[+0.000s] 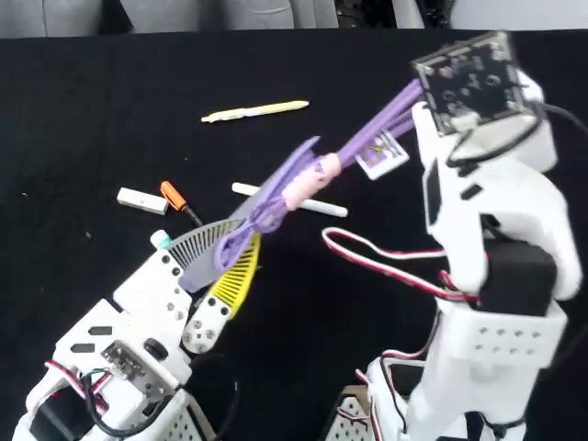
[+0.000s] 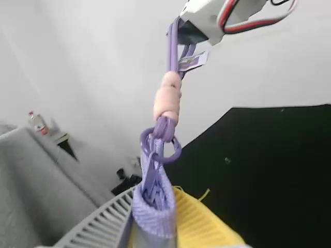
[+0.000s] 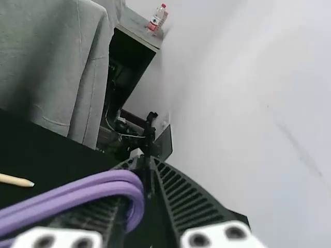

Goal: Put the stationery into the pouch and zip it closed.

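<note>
- One pouch (image 1: pixel 292 165) hung above the middle of the table (image 1: pixel 92 110), stretched between the two arms.
- The left gripper (image 1: pixel 241 241) was clamped on the pouch's lower end, with its grey and yellow fingers (image 2: pixel 201 222) pressed against the fabric.
- The right gripper (image 3: pixel 148 164) was closed around the purple strap (image 3: pixel 93 191), its jaws nearly meeting.
- Four loose pieces showed plainly on the table. A yellow pen (image 1: pixel 255 111) lay toward the far edge and a white pen (image 1: pixel 322 208) lay partly under the pouch. An orange marker (image 1: pixel 177 199) and a white stick (image 1: pixel 141 198) lay toward the left edge.
- The high view gave that count, while the left wrist view gave one pink charm (image 2: pixel 168 101), joined by purple rings to the pouch's end.
</note>
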`<act>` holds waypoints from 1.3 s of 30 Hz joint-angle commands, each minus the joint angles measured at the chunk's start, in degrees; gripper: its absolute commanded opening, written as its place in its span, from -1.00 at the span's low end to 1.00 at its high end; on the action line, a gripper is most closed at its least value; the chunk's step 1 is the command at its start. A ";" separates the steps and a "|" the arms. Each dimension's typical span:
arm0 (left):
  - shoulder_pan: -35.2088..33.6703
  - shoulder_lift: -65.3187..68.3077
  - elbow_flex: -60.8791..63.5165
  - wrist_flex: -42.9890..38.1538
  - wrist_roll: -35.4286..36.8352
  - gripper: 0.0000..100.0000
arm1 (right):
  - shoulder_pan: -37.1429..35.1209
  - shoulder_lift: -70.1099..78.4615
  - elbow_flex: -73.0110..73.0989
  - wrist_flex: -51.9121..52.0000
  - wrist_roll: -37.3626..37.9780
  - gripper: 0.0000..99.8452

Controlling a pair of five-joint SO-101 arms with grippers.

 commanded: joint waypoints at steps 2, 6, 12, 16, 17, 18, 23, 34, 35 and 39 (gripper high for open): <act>-4.79 -1.76 -4.09 2.11 1.67 -0.95 | 5.19 -0.40 0.57 -7.38 0.53 -0.98; -6.64 -1.76 -4.18 2.29 3.16 -0.95 | 8.44 -0.22 0.84 -10.37 0.62 -0.98; -7.08 -1.76 -4.18 2.46 3.43 -0.95 | 11.96 6.02 -0.75 -15.03 0.70 -0.98; -7.08 -1.76 -4.18 2.55 3.69 -0.95 | 13.71 14.29 -4.70 -17.41 0.70 -0.98; -7.08 -1.76 -4.18 2.55 3.96 -0.95 | 13.71 16.66 -6.11 -17.32 0.70 -0.98; -7.08 -1.76 -4.18 2.55 3.87 -0.95 | 13.71 19.03 -7.43 -17.05 0.62 -0.98; -7.08 -1.85 -4.18 2.55 3.87 -0.95 | 13.71 28.62 -12.35 -15.74 0.35 -0.98; -6.90 -1.85 -15.43 8.09 9.32 -0.95 | 13.36 44.88 -15.43 -15.56 0.26 -0.98; -6.90 -1.85 -17.10 8.53 9.76 -0.95 | 13.36 45.76 -15.34 -15.47 0.26 -0.98; -6.64 -1.85 -21.58 8.09 9.85 -0.95 | 13.19 48.48 -14.55 -14.15 0.18 -0.98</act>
